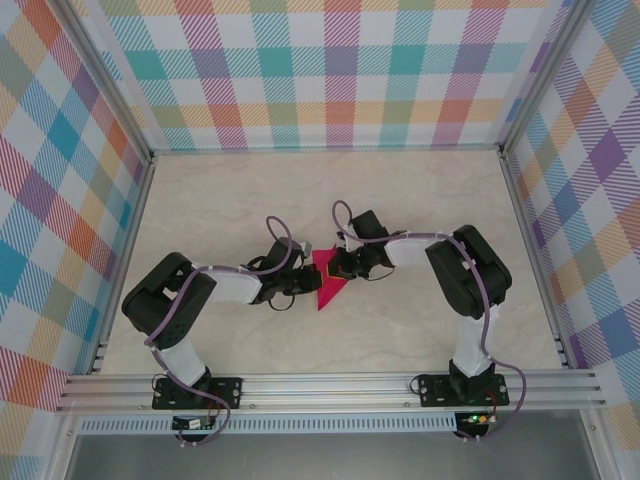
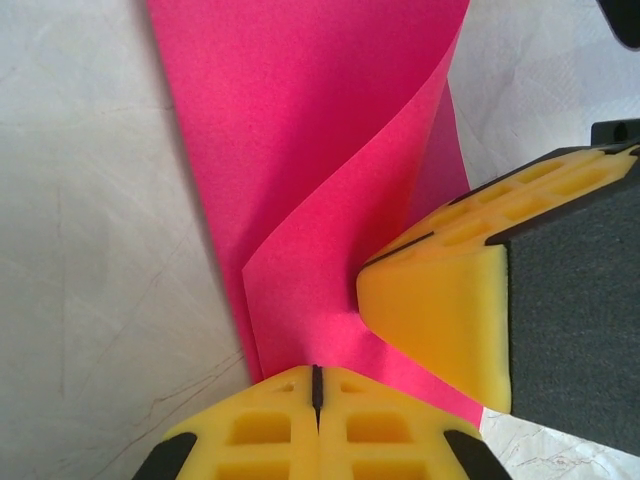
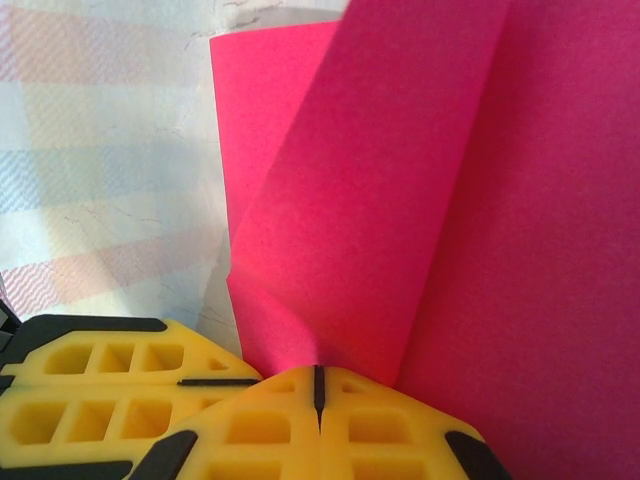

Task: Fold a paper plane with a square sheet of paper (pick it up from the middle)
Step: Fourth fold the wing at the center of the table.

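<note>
Left end effector [image 2: 316,385] and right end effector [image 3: 318,385] each clamp tight on the curled square sheet of paper [image 1: 328,284], mid surface [image 1: 430,190].

A cream, marble-veined tabletop [image 1: 400,200] is lying under soft, even light and is showing only faint shadows. Plaid walls in pastel teal, orange, purple and yellow are closing it in: a back wall [image 1: 330,70], a left wall [image 1: 50,200] and a right wall [image 1: 600,170]. Aluminium posts [image 1: 104,80] are rising at the corners, and a grooved aluminium rail [image 1: 330,388] is crossing the near edge.
</note>
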Tool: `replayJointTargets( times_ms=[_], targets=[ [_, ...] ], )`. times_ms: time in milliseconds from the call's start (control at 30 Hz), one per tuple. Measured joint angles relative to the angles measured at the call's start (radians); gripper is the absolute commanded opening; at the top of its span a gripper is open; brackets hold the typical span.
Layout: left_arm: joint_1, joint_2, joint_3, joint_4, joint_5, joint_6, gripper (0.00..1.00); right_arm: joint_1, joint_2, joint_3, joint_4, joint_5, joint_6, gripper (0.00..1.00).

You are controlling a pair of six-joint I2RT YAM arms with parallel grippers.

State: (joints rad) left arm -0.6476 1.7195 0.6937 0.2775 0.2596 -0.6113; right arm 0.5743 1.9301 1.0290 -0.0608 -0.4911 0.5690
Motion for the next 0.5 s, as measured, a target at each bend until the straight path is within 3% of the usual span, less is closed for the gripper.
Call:
replayJointTargets(
  times_ms=[500],
  targets=[
    [-0.008,0.000,0.016,-0.035,-0.023,0.029,0.00,-0.072,0.027,0.061,-0.014,0.077,0.082,0.02]
  ],
)
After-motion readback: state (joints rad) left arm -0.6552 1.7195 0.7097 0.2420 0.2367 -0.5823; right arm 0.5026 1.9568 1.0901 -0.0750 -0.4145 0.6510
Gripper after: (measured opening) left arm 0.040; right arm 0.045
